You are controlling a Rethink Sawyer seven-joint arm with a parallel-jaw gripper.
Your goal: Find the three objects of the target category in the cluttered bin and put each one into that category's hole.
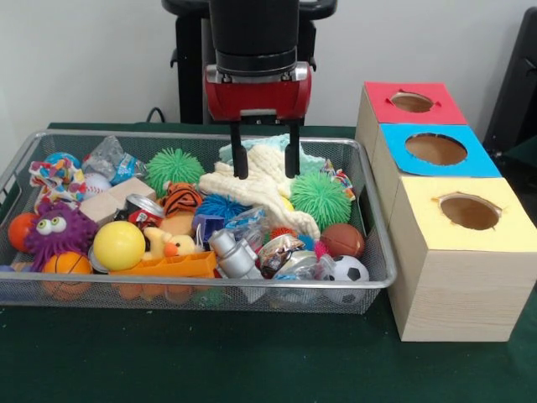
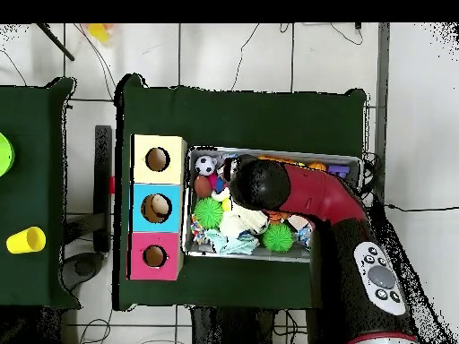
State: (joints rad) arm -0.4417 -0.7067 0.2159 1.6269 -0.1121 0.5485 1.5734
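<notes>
The wire-mesh bin (image 1: pixel 379 281) holds a heap of toys; in the overhead view its rim (image 2: pixel 269 151) shows beside the arm. My gripper (image 1: pixel 266 153) hangs open and empty over the bin's middle, its fingertips (image 1: pixel 240 168) well above the toys in front of a cream knitted cloth (image 1: pixel 260 189). One patterned soft piece (image 1: pixel 55 176) lies at the bin's far left corner. Another (image 1: pixel 340 178) lies at the far right, behind a green spiky ball (image 1: pixel 320 198). A third does not show. The yellow-topped box's hole (image 1: pixel 470 211) (image 2: pixel 158 159) is to the right of the bin. In the overhead view the arm hides the gripper.
The blue-topped box (image 1: pixel 435 149) and the red-topped box (image 1: pixel 411 102) stand behind the yellow one. The bin also holds a second green spiky ball (image 1: pixel 174 168), a yellow ball (image 1: pixel 118 244), a purple fuzzy toy (image 1: pixel 57 227), a football (image 1: pixel 348 270) and foil packets (image 1: pixel 281 252).
</notes>
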